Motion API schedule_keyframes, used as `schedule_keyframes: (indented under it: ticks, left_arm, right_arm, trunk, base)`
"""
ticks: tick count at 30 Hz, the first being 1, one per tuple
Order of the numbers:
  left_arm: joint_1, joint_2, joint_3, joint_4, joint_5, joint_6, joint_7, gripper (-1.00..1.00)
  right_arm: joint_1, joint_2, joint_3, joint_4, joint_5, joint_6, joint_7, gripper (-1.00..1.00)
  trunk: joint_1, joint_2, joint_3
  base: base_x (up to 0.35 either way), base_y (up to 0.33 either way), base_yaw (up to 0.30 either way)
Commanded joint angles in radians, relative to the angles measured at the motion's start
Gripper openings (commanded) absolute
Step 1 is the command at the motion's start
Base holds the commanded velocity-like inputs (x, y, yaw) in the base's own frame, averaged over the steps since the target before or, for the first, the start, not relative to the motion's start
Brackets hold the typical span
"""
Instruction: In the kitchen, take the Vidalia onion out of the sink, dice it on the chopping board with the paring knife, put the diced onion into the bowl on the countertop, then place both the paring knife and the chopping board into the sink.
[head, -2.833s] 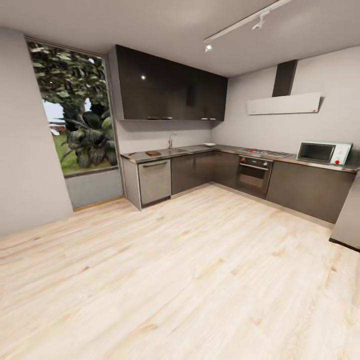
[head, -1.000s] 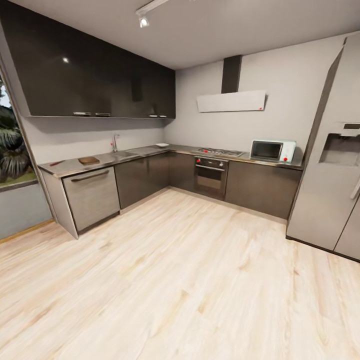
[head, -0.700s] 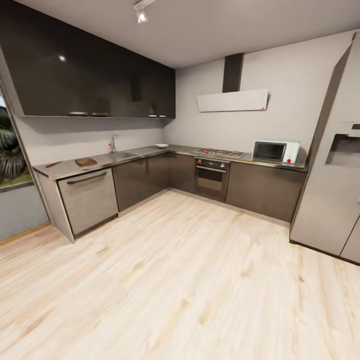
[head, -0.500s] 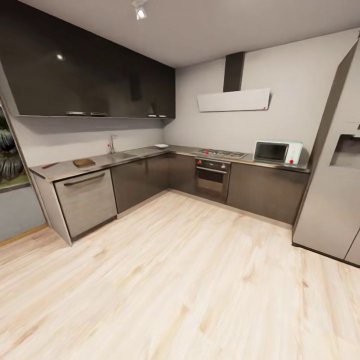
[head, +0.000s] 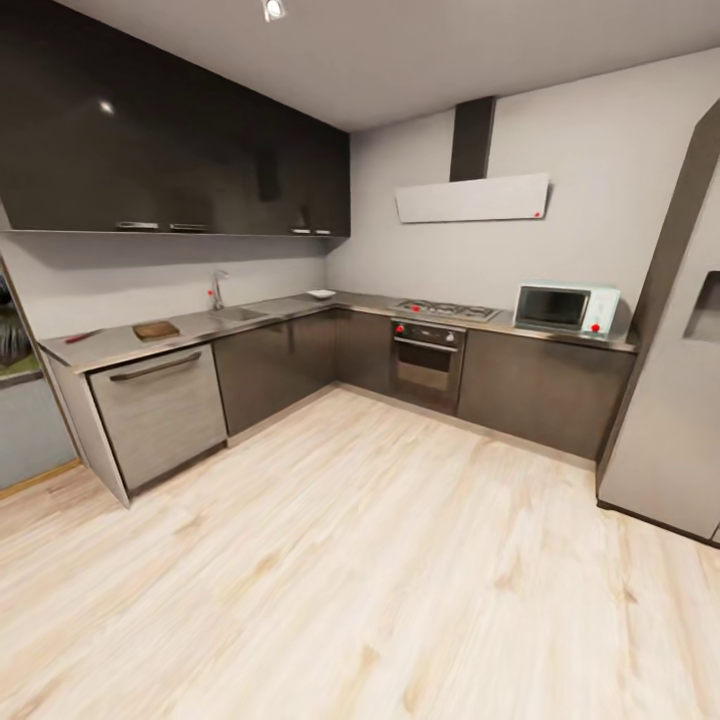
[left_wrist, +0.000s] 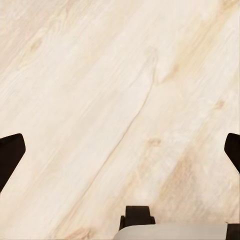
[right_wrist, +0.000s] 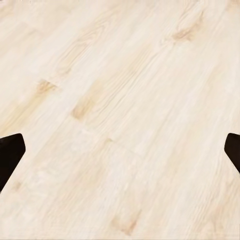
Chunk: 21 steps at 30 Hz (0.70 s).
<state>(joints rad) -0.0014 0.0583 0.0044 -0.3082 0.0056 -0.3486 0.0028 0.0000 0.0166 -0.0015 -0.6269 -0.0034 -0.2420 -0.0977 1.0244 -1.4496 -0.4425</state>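
Across the room, in the head view, the grey countertop (head: 120, 345) carries the dark brown chopping board (head: 156, 329). The red-handled paring knife (head: 82, 337) lies beside it toward the counter's end. The sink (head: 240, 314) with its chrome tap (head: 215, 290) sits further along, and its basin hides the onion. A white bowl (head: 321, 294) rests near the corner. My left gripper (left_wrist: 120, 155) and right gripper (right_wrist: 120, 155) both hang open over bare wooden floor, holding nothing.
A dishwasher front (head: 158, 410) closes the counter's near end. An oven (head: 428, 357) with a hob (head: 445, 310) and a microwave (head: 565, 307) line the far wall. A tall fridge (head: 670, 400) stands at the right. Wide wooden floor (head: 360, 560) lies between me and the counter.
The whole head view has shifted as the camera turned and came closer to the kitchen; the window has slid out at the left. Nothing on the counter has moved.
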Motion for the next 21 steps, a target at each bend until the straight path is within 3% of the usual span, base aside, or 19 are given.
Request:
schedule_keyframes:
  ticks: [1,21]
  left_arm:
    - [0.0,0.0,0.001,0.0,0.001,-0.003,0.0,1.0]
    - [0.0,0.0,0.001,0.0,0.001,-0.002,0.0,1.0]
  right_arm:
    - [0.0,0.0,0.0,-0.001,0.0,-0.002,-0.003,1.0]
    - [0.0,0.0,0.0,-0.001,0.0,-0.002,-0.004,1.0]
  trunk:
    - [0.001,0.0,-0.001]
    - [0.001,0.0,-0.001]
  base:
    - [0.319,-0.064,0.0]
    - [0.319,-0.105,0.0]
